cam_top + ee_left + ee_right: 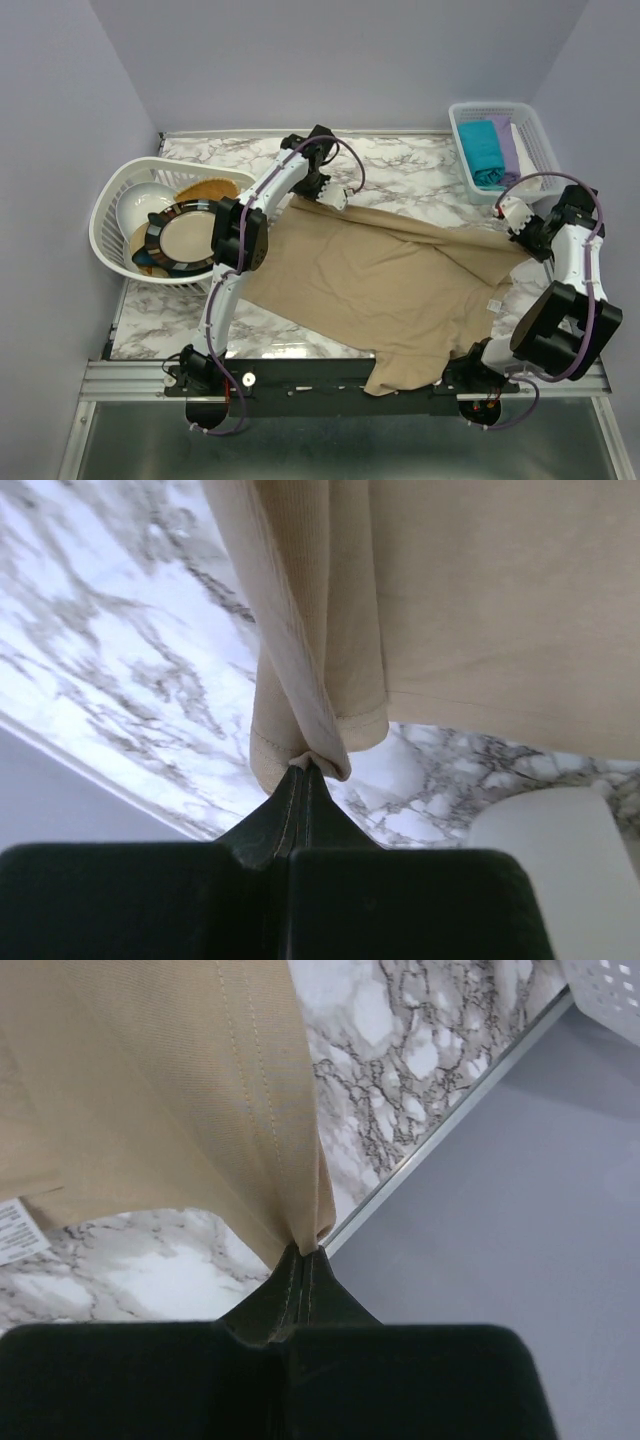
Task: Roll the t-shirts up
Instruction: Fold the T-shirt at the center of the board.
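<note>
A large beige t-shirt is stretched across the marble table, its lower part draped over the near edge. My left gripper is shut on the shirt's far left hem corner, with the cloth bunched at the fingertips. My right gripper is shut on the end of the far right sleeve, held above the table near its right edge. A teal t-shirt, a lilac one and a white one lie folded in the far right basket.
A white lattice basket at the left holds a tan plate with a black patterned rim and other dishes. Another white basket stands at the far right. A white label shows inside the shirt. The table's metal edge runs close to my right gripper.
</note>
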Controlling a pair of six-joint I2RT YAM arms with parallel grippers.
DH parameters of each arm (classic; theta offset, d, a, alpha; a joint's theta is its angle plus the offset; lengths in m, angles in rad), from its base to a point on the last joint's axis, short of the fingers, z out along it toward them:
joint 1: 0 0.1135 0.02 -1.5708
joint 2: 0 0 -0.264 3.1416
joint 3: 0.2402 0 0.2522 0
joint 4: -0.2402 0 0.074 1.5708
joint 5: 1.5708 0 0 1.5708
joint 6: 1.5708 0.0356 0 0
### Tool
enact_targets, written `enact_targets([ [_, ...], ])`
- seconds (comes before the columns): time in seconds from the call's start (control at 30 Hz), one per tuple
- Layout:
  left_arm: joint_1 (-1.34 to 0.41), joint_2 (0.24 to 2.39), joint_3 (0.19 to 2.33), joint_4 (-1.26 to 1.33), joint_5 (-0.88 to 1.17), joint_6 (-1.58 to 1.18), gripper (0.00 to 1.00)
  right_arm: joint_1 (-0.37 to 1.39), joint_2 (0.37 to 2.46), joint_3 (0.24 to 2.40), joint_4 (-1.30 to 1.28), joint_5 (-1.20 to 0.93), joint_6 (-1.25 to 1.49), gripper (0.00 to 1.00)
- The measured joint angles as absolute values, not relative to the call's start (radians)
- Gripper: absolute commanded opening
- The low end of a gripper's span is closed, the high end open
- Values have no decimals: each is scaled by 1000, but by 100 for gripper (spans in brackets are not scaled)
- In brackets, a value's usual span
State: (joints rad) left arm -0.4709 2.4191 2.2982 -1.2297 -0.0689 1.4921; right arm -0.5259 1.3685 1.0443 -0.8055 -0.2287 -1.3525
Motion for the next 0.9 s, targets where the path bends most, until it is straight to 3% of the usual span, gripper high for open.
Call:
enact_targets([
  [0.4, -463, 2477, 2302, -755, -78, 1431, 0, -525, 1571, 1232, -662, -180, -1184, 0],
  [0.9, -462, 2515, 2274, -231, -93, 1276, 0, -497, 1640, 1290, -643, -146, -1124, 1],
])
